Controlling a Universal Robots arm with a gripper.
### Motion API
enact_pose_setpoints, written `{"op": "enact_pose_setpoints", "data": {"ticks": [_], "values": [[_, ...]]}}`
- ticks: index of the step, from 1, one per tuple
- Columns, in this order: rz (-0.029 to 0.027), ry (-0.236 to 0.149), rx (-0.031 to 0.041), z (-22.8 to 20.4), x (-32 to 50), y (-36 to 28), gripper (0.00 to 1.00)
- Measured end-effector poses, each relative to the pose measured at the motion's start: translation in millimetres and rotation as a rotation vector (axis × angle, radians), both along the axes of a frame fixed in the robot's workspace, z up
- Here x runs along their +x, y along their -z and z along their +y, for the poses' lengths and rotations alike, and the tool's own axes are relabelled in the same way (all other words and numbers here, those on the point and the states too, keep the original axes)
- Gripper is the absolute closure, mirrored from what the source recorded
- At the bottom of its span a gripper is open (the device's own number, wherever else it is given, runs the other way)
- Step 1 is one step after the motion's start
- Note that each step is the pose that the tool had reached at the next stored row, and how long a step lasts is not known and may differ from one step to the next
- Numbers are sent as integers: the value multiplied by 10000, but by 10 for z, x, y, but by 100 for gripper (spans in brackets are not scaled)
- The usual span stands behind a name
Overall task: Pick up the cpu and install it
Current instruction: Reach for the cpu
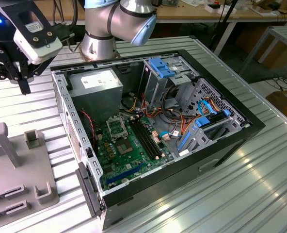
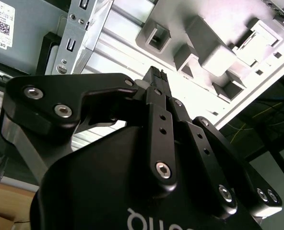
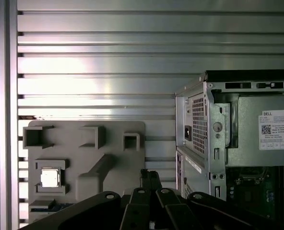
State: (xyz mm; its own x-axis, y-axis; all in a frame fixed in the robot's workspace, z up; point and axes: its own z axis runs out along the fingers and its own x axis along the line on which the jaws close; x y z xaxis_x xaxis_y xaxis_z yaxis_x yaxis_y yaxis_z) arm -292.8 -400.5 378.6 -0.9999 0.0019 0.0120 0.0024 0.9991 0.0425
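Small square silver-lidded cpu (image 3: 50, 178): lies flat, lid up, seated in a square pocket of grey moulded holder (image 3: 114, 143).

On my second wrist view the gripper (image 2: 154, 73) sits close to the lens, its black links running up to tips that are drawn together, with nothing I can see between them. Past the tips lies the ribbed table (image 2: 115, 48), and on it the grey tray (image 2: 180, 14) with a square pocket (image 2: 156, 37) and several raised blocks (image 2: 214, 52). Beside the tray stands the case (image 2: 77, 28), its perforated steel edge toward me, with the labelled power supply (image 2: 31, 28) just behind it.
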Motion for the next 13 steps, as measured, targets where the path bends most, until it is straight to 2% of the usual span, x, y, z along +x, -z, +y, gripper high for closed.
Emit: {"op": "enact_pose_setpoints", "data": {"ticks": [13], "values": [[0,0,0,0,-33,0,89]]}}
